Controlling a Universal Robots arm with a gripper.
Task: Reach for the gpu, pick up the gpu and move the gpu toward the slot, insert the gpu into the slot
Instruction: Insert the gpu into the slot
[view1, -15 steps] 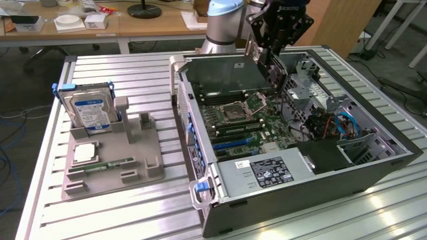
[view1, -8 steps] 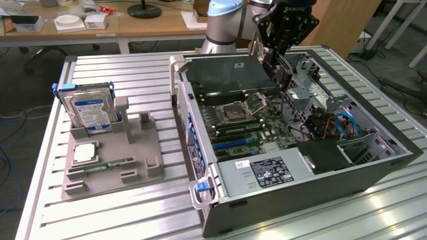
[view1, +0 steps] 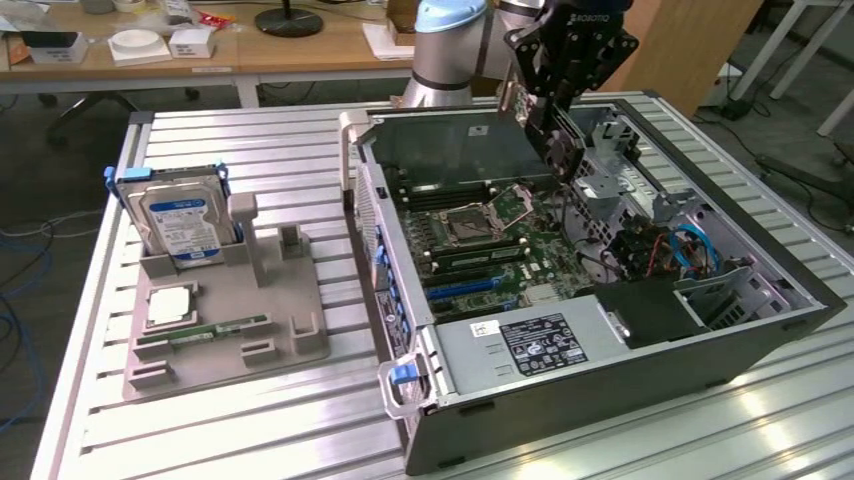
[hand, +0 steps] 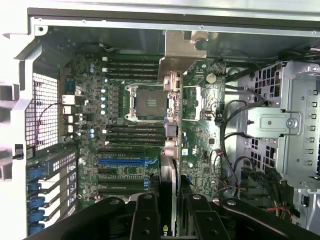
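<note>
Gripper (hand: 170, 216): clamped on gpu (hand: 172, 130), which hung edge-on above board (hand: 200, 160), beside socket (hand: 150, 102), clear of blue slot (hand: 125, 161). Risk, as judged: card ran crosswise to slot; lowered unturned, its edge would strike socket or cables (hand: 232, 150).

The exterior view looks slantwise down from afar, with the open grey metal computer case (view1: 601, 395) at 4 o'clock; the wrist view looks closely down into it.

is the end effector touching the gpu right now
Touching. The wrist view shows the gpu edge-on, running down between the fingers of the end effector, which close against it on both sides.
</note>
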